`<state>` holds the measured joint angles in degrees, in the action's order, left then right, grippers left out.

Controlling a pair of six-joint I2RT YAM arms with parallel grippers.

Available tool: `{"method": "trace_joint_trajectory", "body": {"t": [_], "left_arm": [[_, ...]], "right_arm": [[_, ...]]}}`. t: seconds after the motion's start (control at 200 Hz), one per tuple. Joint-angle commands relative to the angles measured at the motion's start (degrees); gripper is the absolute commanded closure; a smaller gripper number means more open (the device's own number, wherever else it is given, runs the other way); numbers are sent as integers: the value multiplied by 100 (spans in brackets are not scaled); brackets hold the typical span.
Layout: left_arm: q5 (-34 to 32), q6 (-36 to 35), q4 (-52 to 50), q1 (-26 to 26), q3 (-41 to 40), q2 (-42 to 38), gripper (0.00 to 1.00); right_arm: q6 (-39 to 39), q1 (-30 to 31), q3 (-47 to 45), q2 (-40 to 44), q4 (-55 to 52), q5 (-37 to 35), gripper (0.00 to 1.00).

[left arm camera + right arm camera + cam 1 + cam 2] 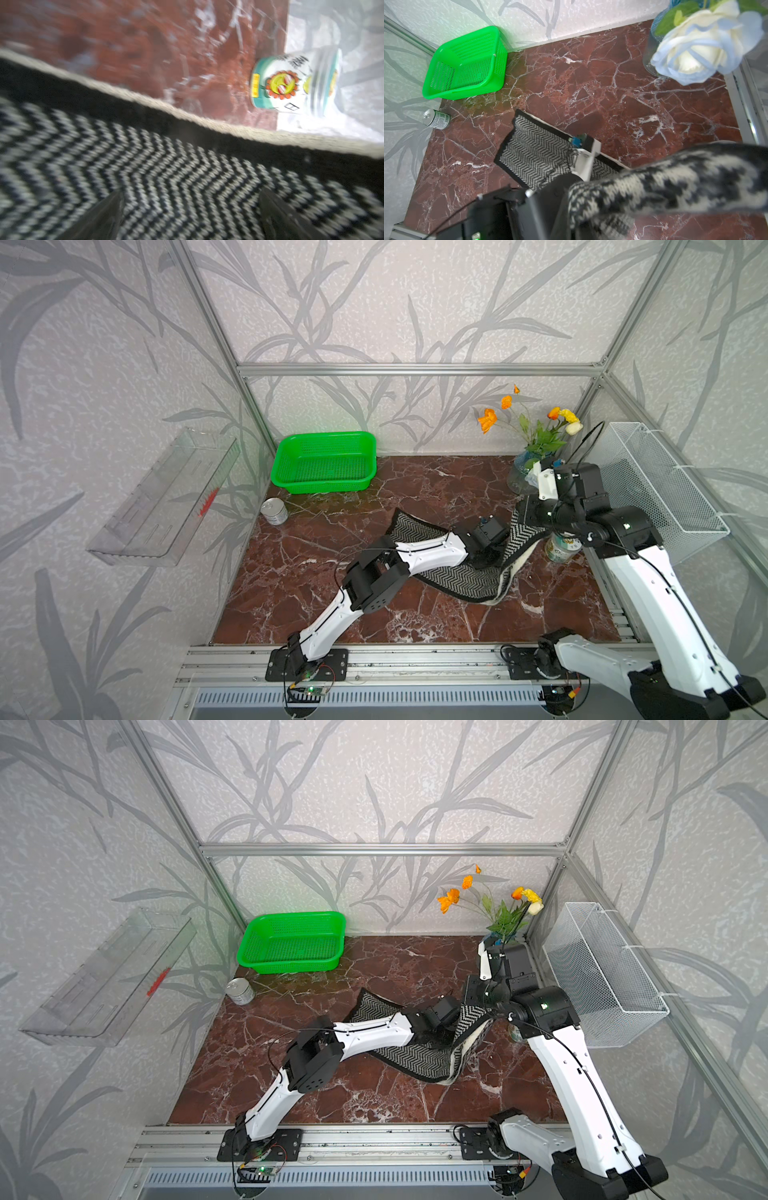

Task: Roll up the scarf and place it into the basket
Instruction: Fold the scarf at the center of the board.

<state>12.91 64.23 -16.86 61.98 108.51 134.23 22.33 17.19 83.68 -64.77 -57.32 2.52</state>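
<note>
Early in the rolling, by the look of it, with no turn made yet. Find the scarf [457, 580] on the right half of the bench [291, 572], zigzag side up. One end lies flat toward the middle, the length bends round nearer the front, and the other end is lifted off the marble. Note the right hand [525, 516] clamped on that raised end, with the houndstooth side hanging close under its wrist camera. Note the left hand [191, 216] spread wide, pointing down at the zigzag knit and gripping nothing. Cannot tell about contact with the cloth.

For a clean first turn:
- Lay the lifted end back over the flat part and pin it with the left hand before turning again.
- Keep the cream edge [187, 112] lined up on each turn to avoid a coned roll.
- Pull gently, and expect stretch and some spring-back from a soft knit once let go.
- Mind the printed can [291, 83] near the scarf's edge and the flower vase [519, 477] just behind the right arm.

Leave the carry for later, toward the green basket [320, 486], which is empty in the far left corner and well apart from the scarf, past another can [274, 511] standing near it
</note>
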Motion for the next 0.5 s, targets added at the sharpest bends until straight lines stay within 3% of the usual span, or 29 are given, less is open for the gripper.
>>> {"method": "trace_joint_trajectory", "body": {"t": [0.0, 0.11, 0.23, 0.495], "left_arm": [[-129, 141, 38, 7, 543, 277, 0], [-89, 185, 19, -18, 809, 419, 0], [-154, 62, -72, -131, 586, 221, 0], [-179, -416, -202, -957, -1567, -1472, 0]], "right_arm": [[-136, 46, 263, -172, 567, 309, 100], [-97, 166, 149, -238, 751, 409, 100], [-18, 551, -9, -211, 908, 212, 100], [238, 1540, -357, -82, 1172, -477, 99]]}}
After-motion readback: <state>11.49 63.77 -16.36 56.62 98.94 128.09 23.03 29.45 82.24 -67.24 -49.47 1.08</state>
